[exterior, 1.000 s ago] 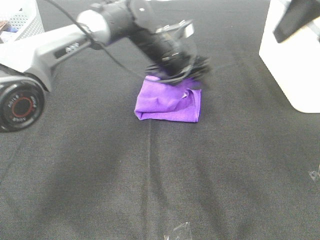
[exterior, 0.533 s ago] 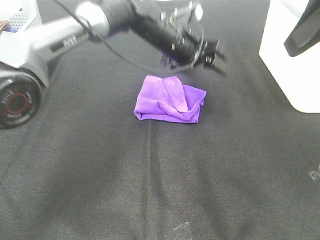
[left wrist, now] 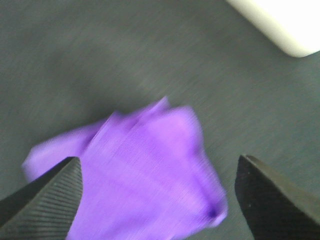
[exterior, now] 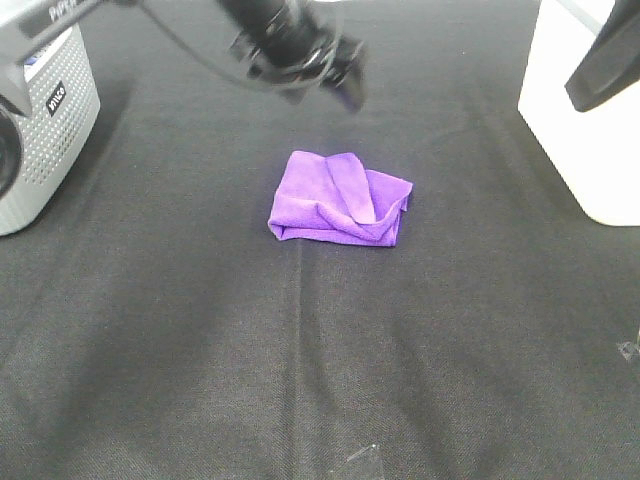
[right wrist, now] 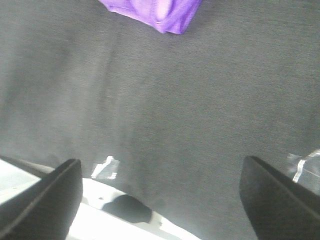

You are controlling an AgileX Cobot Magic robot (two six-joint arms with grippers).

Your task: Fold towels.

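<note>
The purple towel (exterior: 340, 200) lies folded into a small, slightly rumpled packet in the middle of the black tablecloth. My left gripper (exterior: 345, 82) hovers above and beyond the towel, off the cloth. In the left wrist view its fingers (left wrist: 45, 195) stand wide apart with the towel (left wrist: 135, 170) below them and nothing held; the gripper (left wrist: 160, 200) is open. My right gripper (exterior: 600, 70) hangs at the far right, well away. In the right wrist view it (right wrist: 160, 200) is open and empty, the towel (right wrist: 155, 10) far off.
A grey perforated box (exterior: 45, 120) stands at the far left. A large white box (exterior: 580, 130) stands at the far right. Bits of clear tape (exterior: 360, 460) lie near the front edge of the table.
My left gripper has let go of the towel, risen and drawn back toward the far left. The towel stays folded where it was dropped. The right arm has barely moved.
</note>
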